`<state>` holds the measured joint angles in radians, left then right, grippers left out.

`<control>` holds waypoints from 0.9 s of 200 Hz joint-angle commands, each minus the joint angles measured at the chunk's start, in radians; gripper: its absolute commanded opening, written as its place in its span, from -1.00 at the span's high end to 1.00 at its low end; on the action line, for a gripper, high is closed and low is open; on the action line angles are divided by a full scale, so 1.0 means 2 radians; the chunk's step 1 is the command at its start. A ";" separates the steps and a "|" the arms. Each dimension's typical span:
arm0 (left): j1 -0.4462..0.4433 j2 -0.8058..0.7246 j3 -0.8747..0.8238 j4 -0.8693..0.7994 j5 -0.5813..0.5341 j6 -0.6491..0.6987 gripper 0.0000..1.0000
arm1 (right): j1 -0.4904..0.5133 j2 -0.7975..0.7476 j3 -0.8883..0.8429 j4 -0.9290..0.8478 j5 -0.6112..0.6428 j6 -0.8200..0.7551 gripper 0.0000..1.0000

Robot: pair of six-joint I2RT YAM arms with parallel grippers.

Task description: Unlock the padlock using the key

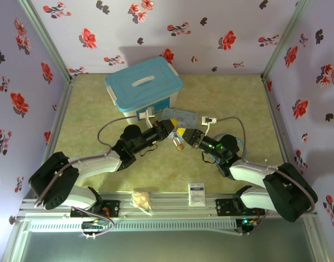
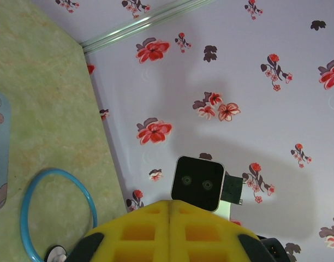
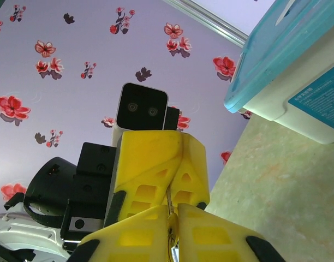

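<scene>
Left gripper is pinched on a thin grey sliver, seemingly the key, its long axis pointing straight ahead into the part-open right gripper, tip to tip; the padlock hangs just beside that meeting point

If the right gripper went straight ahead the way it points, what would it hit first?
The left gripper: its yellow fingers face the right gripper almost tip to tip, so contact looks immediate.
</scene>
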<state>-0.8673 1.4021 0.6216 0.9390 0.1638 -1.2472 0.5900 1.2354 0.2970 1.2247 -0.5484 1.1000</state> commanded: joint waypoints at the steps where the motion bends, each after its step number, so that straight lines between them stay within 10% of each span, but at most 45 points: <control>1: 0.003 0.006 0.004 0.021 -0.008 -0.004 1.00 | 0.003 -0.013 -0.001 0.008 -0.002 -0.010 0.82; 48: 0.003 0.011 0.001 0.027 -0.012 -0.007 1.00 | 0.003 -0.017 -0.004 0.011 0.001 -0.008 1.00; 81: 0.003 0.011 -0.001 0.027 -0.015 -0.006 1.00 | 0.004 -0.019 -0.002 0.012 -0.005 -0.005 0.58; 180: 0.002 0.013 -0.001 0.029 -0.014 -0.008 1.00 | 0.008 -0.012 -0.001 0.022 -0.008 -0.002 0.66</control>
<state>-0.8677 1.4185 0.6209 0.9718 0.1566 -1.2541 0.5968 1.2156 0.2970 1.2091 -0.5465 1.1004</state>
